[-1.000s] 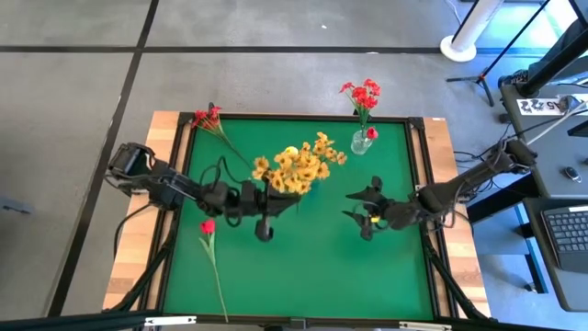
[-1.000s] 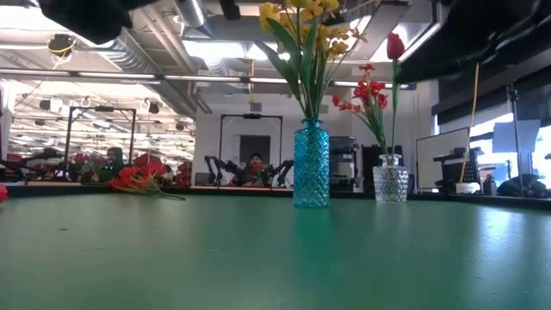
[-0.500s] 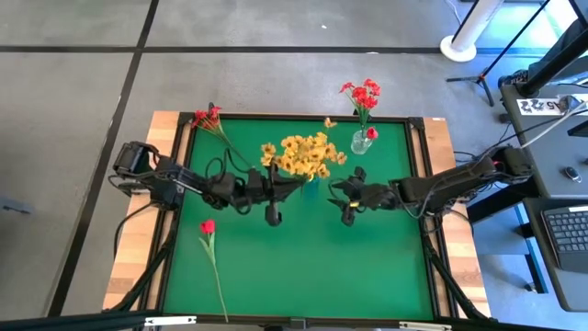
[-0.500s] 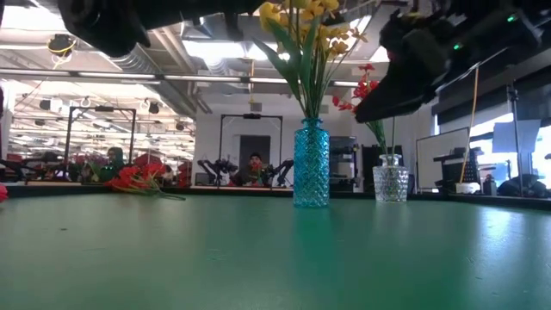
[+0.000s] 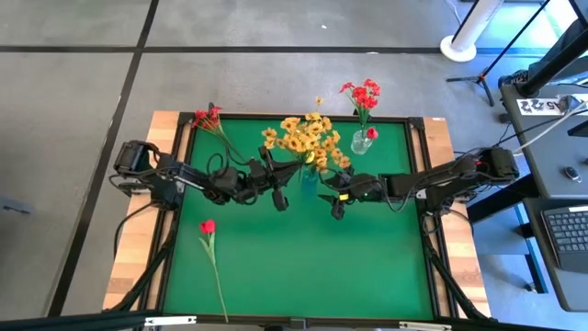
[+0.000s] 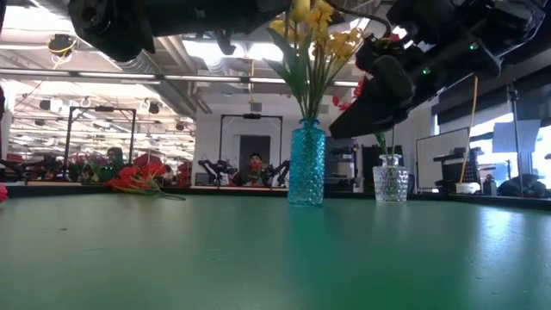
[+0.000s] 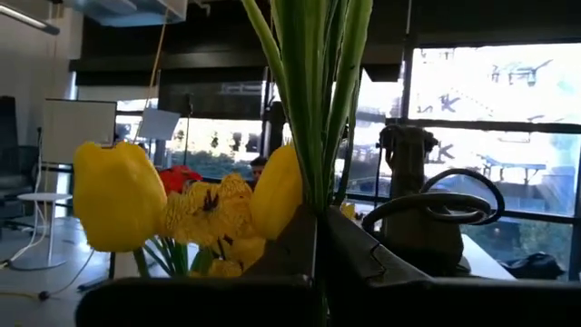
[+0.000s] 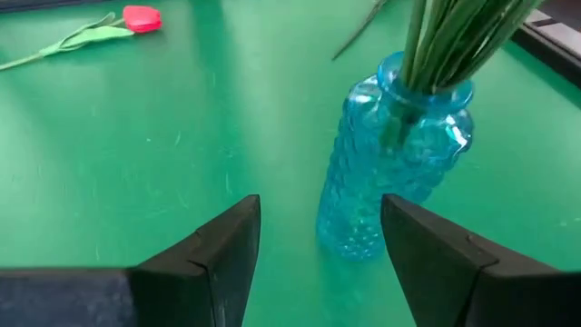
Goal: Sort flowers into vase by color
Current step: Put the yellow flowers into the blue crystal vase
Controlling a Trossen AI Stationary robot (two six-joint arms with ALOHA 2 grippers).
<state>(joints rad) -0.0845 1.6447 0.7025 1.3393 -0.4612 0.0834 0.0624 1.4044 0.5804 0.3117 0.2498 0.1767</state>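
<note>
A bunch of yellow flowers [image 5: 308,138] stands with its green stems in a blue glass vase [image 8: 395,154] at the table's middle. My left gripper [image 7: 320,227] is shut on those stems above the vase's mouth. My right gripper [image 8: 320,204] is open just right of the blue vase [image 5: 309,180], with a finger toward either side and touching nothing. Red flowers [image 5: 364,94] stand in a clear vase [image 5: 360,143] at the far edge. A red tulip [image 5: 209,226] lies flat at the near left, and a red cluster [image 5: 209,118] lies at the far-left corner. My left gripper pinches the bundle of green stems [image 7: 313,173] between its two fingers, partway up, below the flower heads. It comes about level from the table's left and lies across the stems. The stems rise above the fingers, and their lower ends stand in the blue vase, which rests on the table.
The green mat [image 5: 303,267] has open room toward its near edge. A black rim [image 5: 129,267] frames the mat. Beyond the far edge lies a room with other robot arms [image 6: 250,168] and a seated person.
My left gripper has moved toward the table's far edge and a little right with the stems, and the yellow heads have swung toward the far edge. My right gripper has come down and gone left, toward the blue vase. In the low view the blue vase has shifted slightly sideways.
</note>
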